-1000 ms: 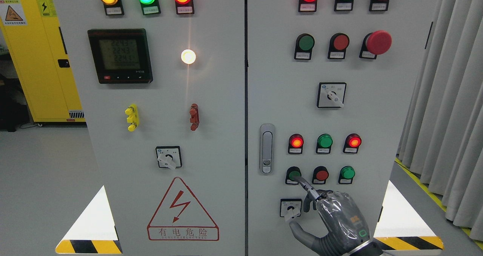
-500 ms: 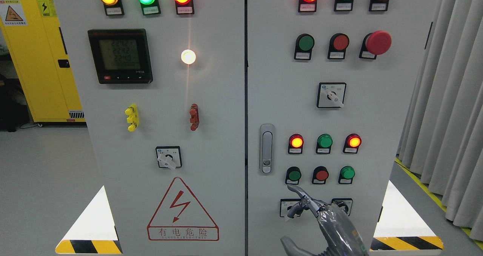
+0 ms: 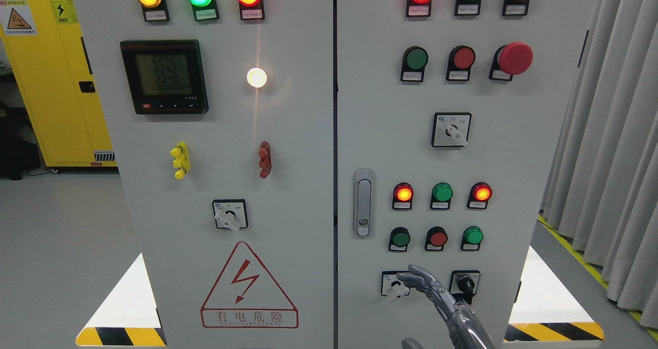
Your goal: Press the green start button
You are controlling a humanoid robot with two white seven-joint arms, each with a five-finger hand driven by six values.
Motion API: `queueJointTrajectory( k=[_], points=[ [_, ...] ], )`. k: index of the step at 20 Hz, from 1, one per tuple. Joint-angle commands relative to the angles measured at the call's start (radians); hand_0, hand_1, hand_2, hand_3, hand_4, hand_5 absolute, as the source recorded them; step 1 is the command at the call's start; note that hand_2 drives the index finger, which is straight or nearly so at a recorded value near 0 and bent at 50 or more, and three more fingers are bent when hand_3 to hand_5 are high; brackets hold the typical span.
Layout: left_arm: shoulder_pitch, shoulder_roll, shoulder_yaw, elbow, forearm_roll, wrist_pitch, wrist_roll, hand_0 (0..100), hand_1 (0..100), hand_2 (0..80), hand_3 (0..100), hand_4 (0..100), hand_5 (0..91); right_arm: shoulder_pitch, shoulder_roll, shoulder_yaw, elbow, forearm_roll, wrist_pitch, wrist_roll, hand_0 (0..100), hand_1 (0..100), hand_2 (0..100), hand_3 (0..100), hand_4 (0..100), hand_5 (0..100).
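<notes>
Right hand below the green start button, apart from it.

The green start button (image 3: 400, 238) sits on the right cabinet door (image 3: 514, 184), leftmost in its row, with a red button (image 3: 437, 238) just beside it and a door handle (image 3: 363, 203) farther left. The right hand (image 3: 437, 292) rises from the bottom edge, fingers (image 3: 419, 274) loosely extended and holding nothing, tips beside a rotary switch (image 3: 396, 283) beneath the button.
</notes>
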Motion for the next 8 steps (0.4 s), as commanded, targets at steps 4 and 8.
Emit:
queueJointTrajectory(
  k=[4, 8],
  points=[
    [0.001, 0.000, 0.000, -0.028, 0.000, 0.000, -0.001, 12, 56, 0.0, 0, 0, 0.0, 0.033, -0.001, 0.008, -0.051, -0.102, 0.005, 0.003, 31, 48, 0, 0, 7, 0],
    [-0.001, 0.000, 0.000, -0.028, 0.000, 0.000, -0.001, 12, 56, 0.0, 0, 0, 0.0, 0.034, -0.002, 0.008, -0.051, -0.102, 0.006, 0.004, 30, 48, 0, 0, 9, 0]
  ],
)
